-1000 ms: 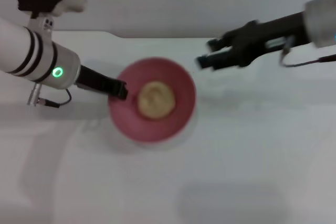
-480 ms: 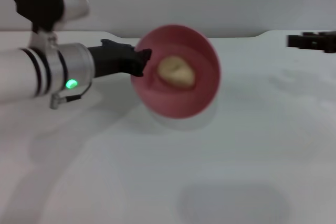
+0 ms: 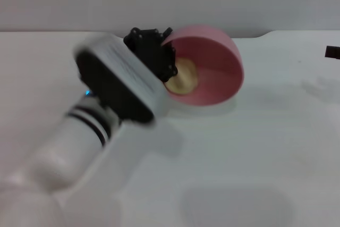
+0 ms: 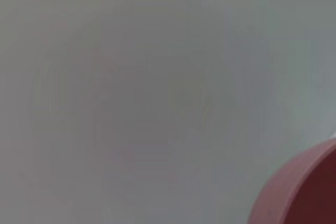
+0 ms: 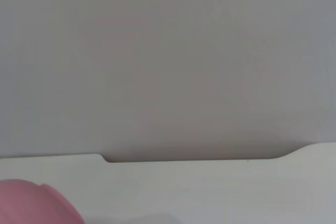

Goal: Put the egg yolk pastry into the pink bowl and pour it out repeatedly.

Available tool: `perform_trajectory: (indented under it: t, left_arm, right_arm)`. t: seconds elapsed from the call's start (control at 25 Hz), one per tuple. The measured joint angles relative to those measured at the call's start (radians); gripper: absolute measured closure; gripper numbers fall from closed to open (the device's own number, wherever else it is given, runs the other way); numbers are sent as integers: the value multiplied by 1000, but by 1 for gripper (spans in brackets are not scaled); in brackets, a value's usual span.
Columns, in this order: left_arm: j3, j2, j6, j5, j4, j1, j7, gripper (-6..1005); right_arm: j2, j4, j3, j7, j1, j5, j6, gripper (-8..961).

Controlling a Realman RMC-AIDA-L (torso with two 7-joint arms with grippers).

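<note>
In the head view the pink bowl [image 3: 212,65] is tipped steeply on its side above the white table, its mouth facing forward. The pale egg yolk pastry [image 3: 182,76] lies inside against the lower left wall. My left gripper [image 3: 164,59] is shut on the bowl's left rim, the wrist rolled over so the arm covers that side. The bowl's rim also shows at a corner of the left wrist view [image 4: 302,192] and of the right wrist view [image 5: 37,203]. Only a dark tip of my right gripper [image 3: 333,52] shows at the right edge.
The white table [image 3: 239,152] spreads in front of the bowl, with a faint grey patch near the front. The table's back edge with its notch [image 5: 189,157] runs against a grey wall.
The left arm has lifted and rolled the bowl from upright to steeply tilted, carrying it right and back. The pastry slid to the lower wall. The right gripper withdrew to the right edge.
</note>
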Motion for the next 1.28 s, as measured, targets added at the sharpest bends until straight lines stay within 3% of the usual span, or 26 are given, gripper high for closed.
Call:
perform_trajectory:
  t: [0.12,0.28,0.44,0.8,0.92,1.04,1.16,1.24,1.28]
  left_arm:
    - [178,-9,-330,61,-136,-42,142,1001]
    - [349,-11,-588,74,-291,-112,280,1001]
    - [378,-12,-610,74,-327,-130,322,1001]
    - [334,-12,-599,22,-308,-128,261,1001]
    - [246,-4,-508,-114,-204,-108,201,1000]
    - [55,3,-264,-237,-56,-57,189,1000]
    - [-212,3,145,-334,39,-20,167,1000]
    - [-467,7,512,-404,50,-38,85,1000]
    - [-551,7,630,-410,33,-56,34,1000]
  right_arm:
    - [0,12,1,0,-1,0,0,410]
    - [-2,24,2,-1,0,0,1,412]
    - [-2,24,1,-1,4,0,0,415]
    - [-2,41,-7,-1,7,2,1,420]
    - [-2,44,-19,-1,10,2,2,422]
    - [-2,45,-51,-3,12,2,2,424]
    - [-2,53,-110,-35,18,1,-1,426]
    - [-2,64,-154,-64,21,1,-2,427]
    - [-2,77,-202,-89,26,1,-1,428]
